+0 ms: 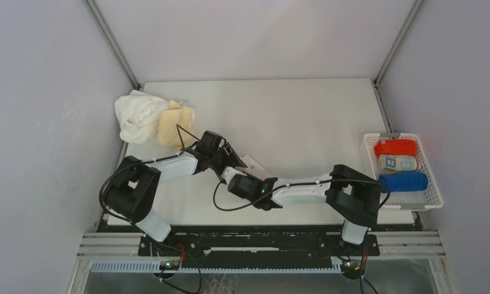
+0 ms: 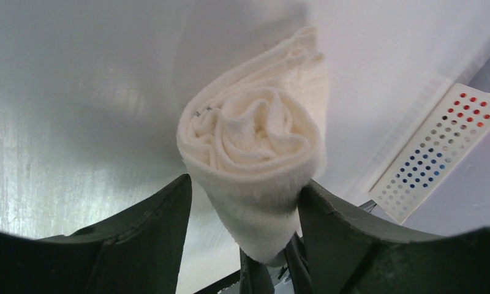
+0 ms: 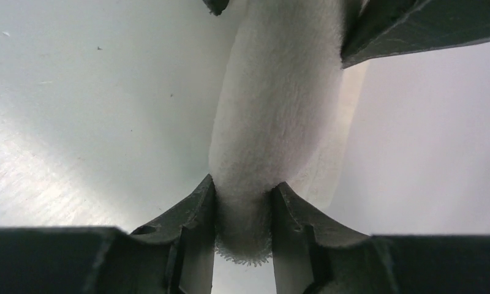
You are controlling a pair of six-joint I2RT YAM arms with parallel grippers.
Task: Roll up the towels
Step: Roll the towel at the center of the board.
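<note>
A cream towel (image 2: 255,135), rolled into a tight spiral, hangs between both grippers over the table's near middle (image 1: 255,164). My right gripper (image 3: 244,184) is shut on one end of the roll (image 3: 279,104), both pads pressed into the pile. My left gripper (image 2: 245,184) stands around the other end. Its right finger (image 2: 353,233) touches the cloth, while its left finger (image 2: 144,233) stands apart from it with a gap. In the top view the left gripper (image 1: 225,160) and the right gripper (image 1: 233,174) meet almost tip to tip.
An unrolled white towel (image 1: 138,115) and a pale yellow one (image 1: 175,125) lie heaped at the back left. A white slatted basket (image 1: 430,177) at the right edge holds rolled red (image 1: 397,147), light-blue patterned (image 1: 397,163) and royal blue (image 1: 403,182) towels.
</note>
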